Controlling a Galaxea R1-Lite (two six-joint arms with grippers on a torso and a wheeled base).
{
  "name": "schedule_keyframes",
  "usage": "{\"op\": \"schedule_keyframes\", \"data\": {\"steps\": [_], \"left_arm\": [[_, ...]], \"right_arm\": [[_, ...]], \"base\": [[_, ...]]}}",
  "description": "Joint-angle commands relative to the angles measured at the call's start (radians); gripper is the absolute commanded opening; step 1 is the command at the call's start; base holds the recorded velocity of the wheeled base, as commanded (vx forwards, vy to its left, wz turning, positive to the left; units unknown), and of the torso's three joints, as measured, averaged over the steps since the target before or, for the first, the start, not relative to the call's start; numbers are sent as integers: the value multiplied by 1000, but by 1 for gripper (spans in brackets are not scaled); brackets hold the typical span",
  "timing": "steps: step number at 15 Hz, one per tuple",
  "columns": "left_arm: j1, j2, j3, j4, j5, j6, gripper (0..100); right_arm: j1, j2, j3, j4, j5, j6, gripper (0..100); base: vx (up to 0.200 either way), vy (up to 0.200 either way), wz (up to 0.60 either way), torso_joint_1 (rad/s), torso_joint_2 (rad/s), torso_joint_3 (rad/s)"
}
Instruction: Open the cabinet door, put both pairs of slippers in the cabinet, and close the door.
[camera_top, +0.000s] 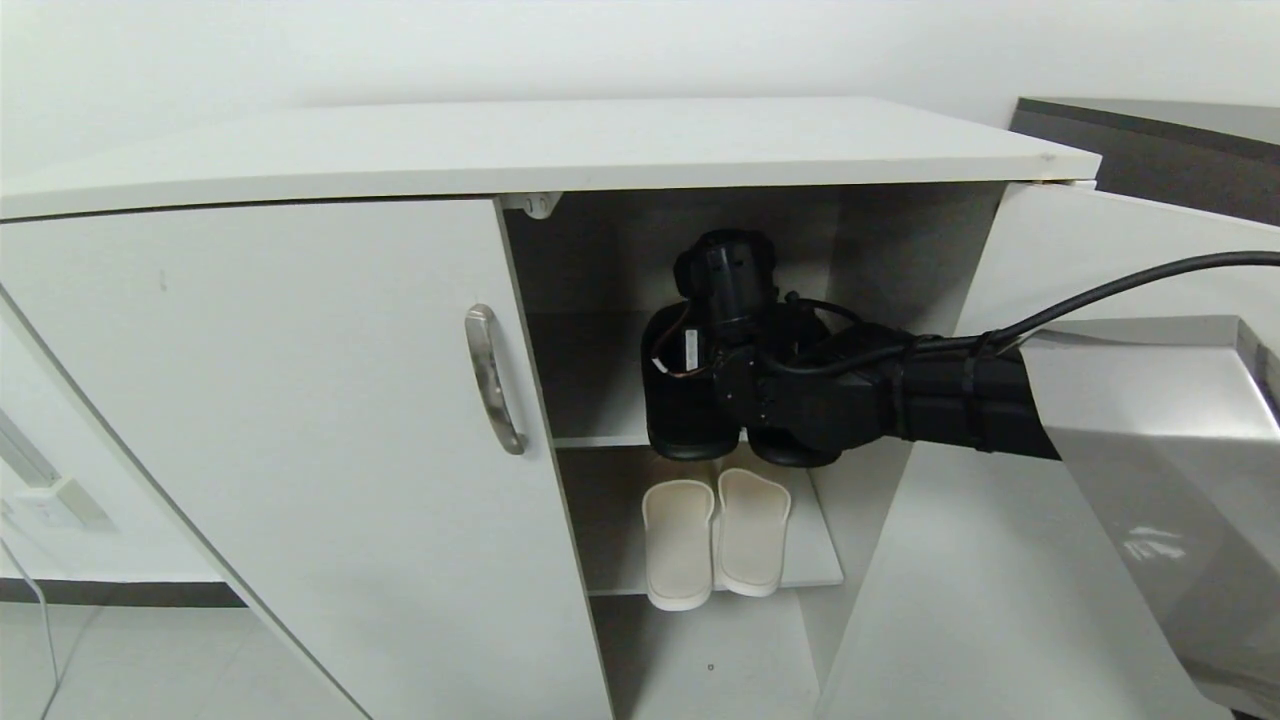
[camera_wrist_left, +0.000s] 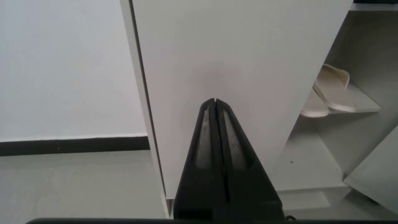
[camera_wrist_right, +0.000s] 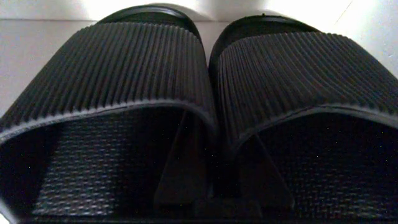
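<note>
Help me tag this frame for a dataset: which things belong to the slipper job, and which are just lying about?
Job: cabinet, its open door, black slippers at the right gripper, white slippers on the shelf.
Lying about: wall socket, dark counter.

Holds black right arm stretched forward, level, with black right gripper opening at pair of black ribbed rubber slippers. Holds slim black left gripper with fingers pressed together.
</note>
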Motion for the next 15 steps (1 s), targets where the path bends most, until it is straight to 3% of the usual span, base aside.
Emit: {"op": "schedule_keyframes", "data": {"steps": [1, 7, 11, 12, 15], "left_arm": [[0, 1, 0, 0, 0, 0, 0], [0, 1, 0, 0, -1, -2, 0], [0, 1, 0, 0, -1, 0, 0], [0, 1, 0, 0, -1, 0, 0], [0, 1, 0, 0, -1, 0, 0]], "right_arm": [[7, 1, 5, 3, -3, 2, 100], [61, -102, 144, -8, -46, 5, 100], [95, -225, 313, -56, -48, 6, 100], [122, -312, 425, -89, -48, 8, 100], [175, -447, 580, -109, -45, 8, 100]], "base": [[0, 0, 0, 0, 0, 0], [0, 0, 0, 0, 0, 0], [0, 0, 0, 0, 0, 0], [0, 0, 0, 0, 0, 0], [0, 0, 0, 0, 0, 0]]}}
